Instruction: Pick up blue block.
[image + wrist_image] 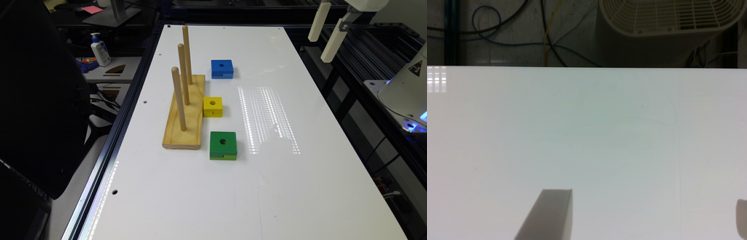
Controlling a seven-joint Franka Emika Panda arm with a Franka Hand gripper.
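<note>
**A:** Where do things stand, largest first?

**B:** The white counter (300,186) carries a wooden peg stand (185,116), and along its side a row of blocks: green block (223,145), blue block (222,69), yellow block (212,106). From the yellow one, the blue block lies at twelve o'clock, flat, untouched.

**A:** And the end effector?

**B:** The end effector (325,35) hangs high, toward two o'clock from the blue block and well apart. In the wrist view its fingers (549,215) stand spread, released, nothing between.

**A:** So which step?

**B:** I'd judge the approach has barely begun. Next it must travel over the blue block, line up, descend, then clench.
</note>
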